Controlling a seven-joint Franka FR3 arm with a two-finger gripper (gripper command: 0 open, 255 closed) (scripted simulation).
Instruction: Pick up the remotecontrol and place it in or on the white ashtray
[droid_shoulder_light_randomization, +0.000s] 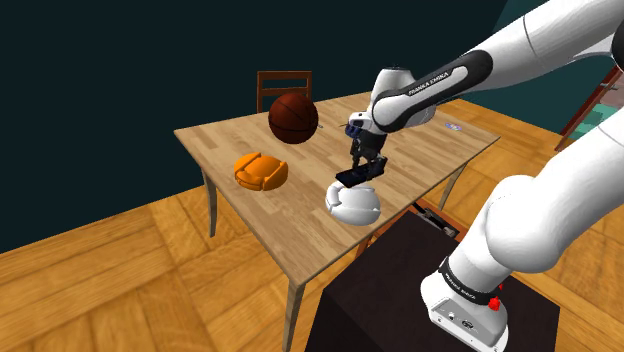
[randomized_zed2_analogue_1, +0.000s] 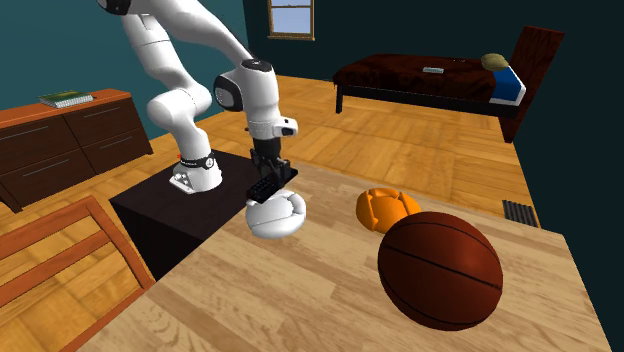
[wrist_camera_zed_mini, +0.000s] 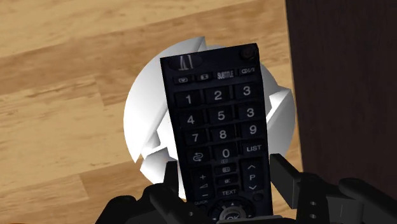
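Shoulder view: the end effector (droid_shoulder_light_randomization: 362, 168) is clamped on the black remote (droid_shoulder_light_randomization: 356, 178), holding it just above the white ashtray (droid_shoulder_light_randomization: 352, 204). The ashtray sits near the edge of the surface (droid_shoulder_light_randomization: 290, 230) beside the stand (droid_shoulder_light_randomization: 400, 290). A ball (droid_shoulder_light_randomization: 293, 117) and an orange ashtray (droid_shoulder_light_randomization: 260, 171) lie toward that view's left.

Second exterior view: the remote hangs tilted over the ashtray; whether they touch cannot be told.

Wrist view: both fingers (wrist_camera_zed_mini: 284, 177) press the remote's long sides. Its keypad faces the camera, with the ashtray beneath.

We see a white arm (droid_shoulder_light_randomization: 530, 50) with dark joints, black lettering on one link, red marks at its base, and an all-black pincer (droid_shoulder_light_randomization: 360, 172).
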